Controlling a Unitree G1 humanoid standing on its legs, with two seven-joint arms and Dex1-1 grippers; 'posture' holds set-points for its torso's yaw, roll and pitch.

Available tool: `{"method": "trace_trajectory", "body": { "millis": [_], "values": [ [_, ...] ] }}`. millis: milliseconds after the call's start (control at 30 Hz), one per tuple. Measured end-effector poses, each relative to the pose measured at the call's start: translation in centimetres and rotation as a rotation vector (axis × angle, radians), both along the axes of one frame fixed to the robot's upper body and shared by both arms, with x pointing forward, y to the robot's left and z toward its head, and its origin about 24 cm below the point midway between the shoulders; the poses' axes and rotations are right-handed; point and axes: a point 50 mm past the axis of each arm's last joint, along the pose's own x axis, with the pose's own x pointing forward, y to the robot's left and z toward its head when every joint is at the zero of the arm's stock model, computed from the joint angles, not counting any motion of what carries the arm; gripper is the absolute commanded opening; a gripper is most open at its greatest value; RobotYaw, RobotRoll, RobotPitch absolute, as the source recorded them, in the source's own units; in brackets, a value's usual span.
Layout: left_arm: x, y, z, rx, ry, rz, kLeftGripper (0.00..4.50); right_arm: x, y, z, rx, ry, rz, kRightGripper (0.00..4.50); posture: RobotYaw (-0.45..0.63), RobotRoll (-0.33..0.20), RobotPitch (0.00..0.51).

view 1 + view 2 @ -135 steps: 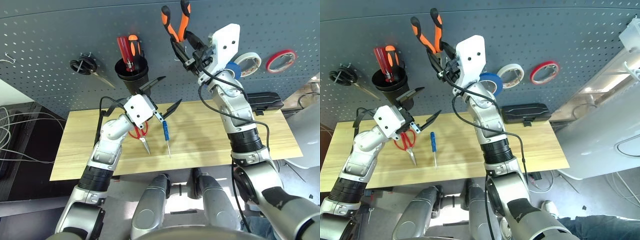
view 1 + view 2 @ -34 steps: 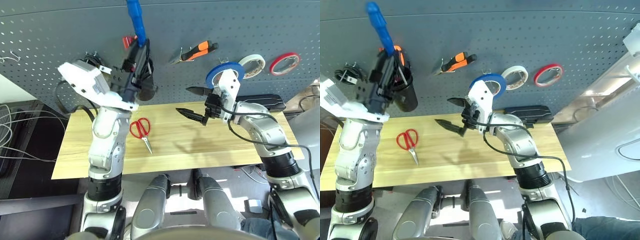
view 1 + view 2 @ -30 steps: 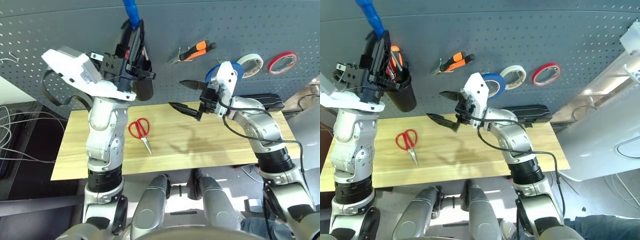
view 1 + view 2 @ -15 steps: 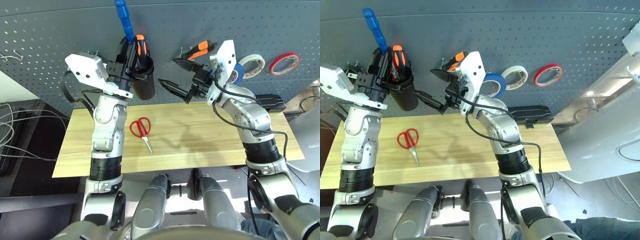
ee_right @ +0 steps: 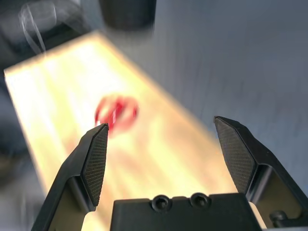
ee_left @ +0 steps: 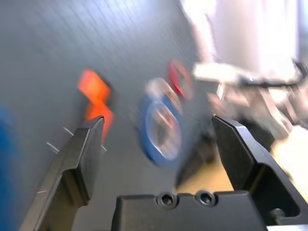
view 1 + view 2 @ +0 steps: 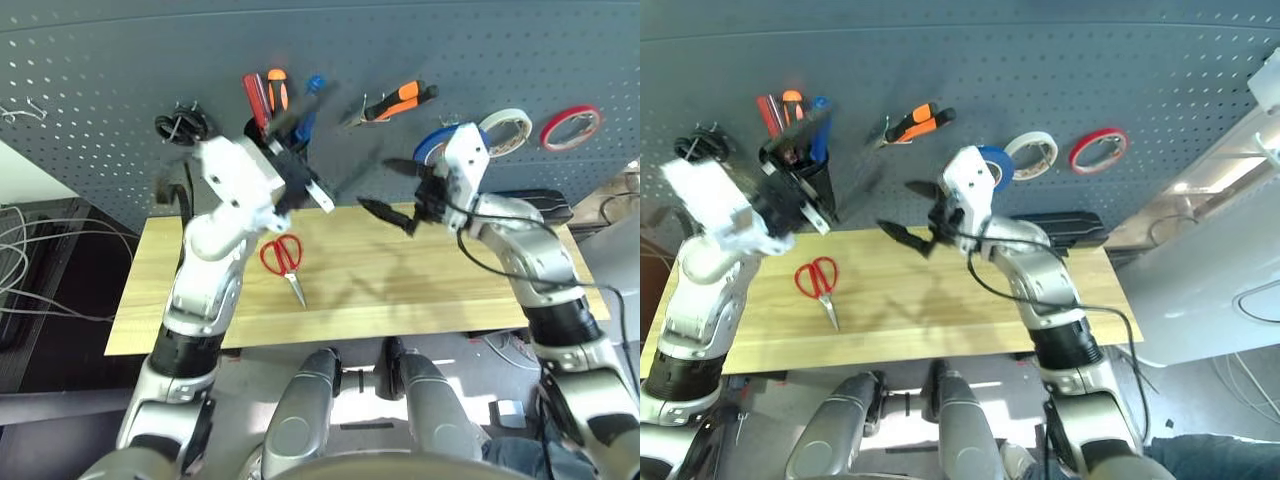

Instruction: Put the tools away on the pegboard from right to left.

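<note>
Leftmost on the pegboard [image 7: 400, 45], black-handled scissors [image 7: 183, 125] hang on a hook. Next, black cup [image 7: 819, 180] on the pegboard, holding red-handled tools [image 7: 257, 100], an orange-and-black handle [image 7: 277, 90] and the blue-handled screwdriver [image 7: 821, 130], handle up, on the cup's right side. Left gripper [image 6: 159, 159] in front of the cup, fingers spread wide, nothing between them; overlaps part of the cup in both eye views. Red-handled scissors [image 7: 283, 262] lie on the wooden table [image 7: 380, 290], below the cup, handles toward the pegboard, blades toward the robot. Pliers [image 7: 395, 102], orange-and-black handles, on a hook right of the cup, tilted, handles to the right. Right gripper [image 5: 161, 154] over the table, below the pliers, open, empty, fingers pointing left. Blue tape roll [image 7: 997, 167] on the pegboard, partly behind the right gripper's white mount. White tape roll [image 7: 506, 131] just beside it, then red tape roll [image 7: 570, 126] farthest right. Black case [image 7: 1060, 228] at the table's back edge, under the rolls, partly behind the right arm.
</note>
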Motion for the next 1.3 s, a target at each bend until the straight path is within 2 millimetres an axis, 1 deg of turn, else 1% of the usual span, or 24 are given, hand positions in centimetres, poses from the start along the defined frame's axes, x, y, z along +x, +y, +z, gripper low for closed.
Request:
{"method": "trace_trajectory", "body": {
  "millis": [67,100,167,267,333,400,500,567,667,733,800,900,1033,1233,1300],
  "values": [
    [0.4,-0.2,-2.0,0.051,0.145,0.016,4.48,-0.2,-0.6,-1.2,-0.047,0.041,-0.018,4.50,0.02,0.000,0.236],
    [0.8,-0.2,-3.3,0.077,0.243,0.039,4.48,-0.2,-0.8,-1.6,-0.058,0.056,-0.028,4.50,0.01,0.000,0.237],
    [1.1,-0.2,-5.6,0.130,0.384,0.077,4.48,-0.2,-0.8,-1.7,-0.066,0.063,-0.036,4.50,0.01,0.000,0.236],
    [1.2,-0.1,-8.1,0.199,0.500,0.121,4.48,-0.1,-0.7,-1.9,-0.059,0.073,-0.053,4.50,0.00,0.000,0.238],
    [1.5,0.2,-9.9,0.208,0.585,0.203,4.48,0.0,-0.6,-2.2,-0.055,0.085,-0.063,4.50,0.00,0.000,0.240],
    [2.0,0.7,-11.4,0.222,0.631,0.293,4.48,0.1,-0.4,-2.3,-0.047,0.089,-0.069,4.50,0.00,0.000,0.241],
    [3.0,2.7,-13.0,0.202,0.705,0.507,4.48,0.0,-0.1,-2.5,-0.036,0.103,-0.067,4.50,0.00,0.000,0.242],
    [3.3,4.9,-14.1,0.191,0.759,0.673,4.48,0.0,-0.1,-2.6,-0.039,0.115,-0.069,4.50,0.00,0.000,0.242],
    [3.2,7.8,-15.7,0.182,0.826,0.860,4.48,0.0,0.0,-2.7,-0.040,0.133,-0.078,4.50,0.01,0.000,0.241],
    [2.9,9.7,-17.1,0.184,0.881,0.976,4.48,0.2,0.5,-2.7,-0.029,0.150,-0.088,4.50,0.01,0.000,0.241],
    [2.6,11.0,-18.3,0.184,0.921,1.051,4.48,0.5,0.9,-2.6,-0.021,0.156,-0.097,4.50,0.01,0.000,0.243],
    [2.6,12.3,-19.4,0.159,0.940,1.136,4.48,0.9,1.5,-2.6,-0.009,0.166,-0.111,4.50,0.01,0.000,0.245],
    [3.4,13.8,-19.7,0.096,0.923,1.230,4.48,1.1,2.3,-2.8,-0.007,0.177,-0.104,4.50,0.00,0.000,0.249],
    [4.5,13.9,-19.9,-0.005,0.950,1.278,4.48,1.1,3.1,-3.3,-0.008,0.194,-0.090,4.50,0.00,0.000,0.255],
    [4.9,13.8,-19.6,-0.039,0.958,1.276,4.48,1.1,3.2,-3.4,-0.013,0.196,-0.085,4.50,0.00,0.000,0.256]
  ]
}}
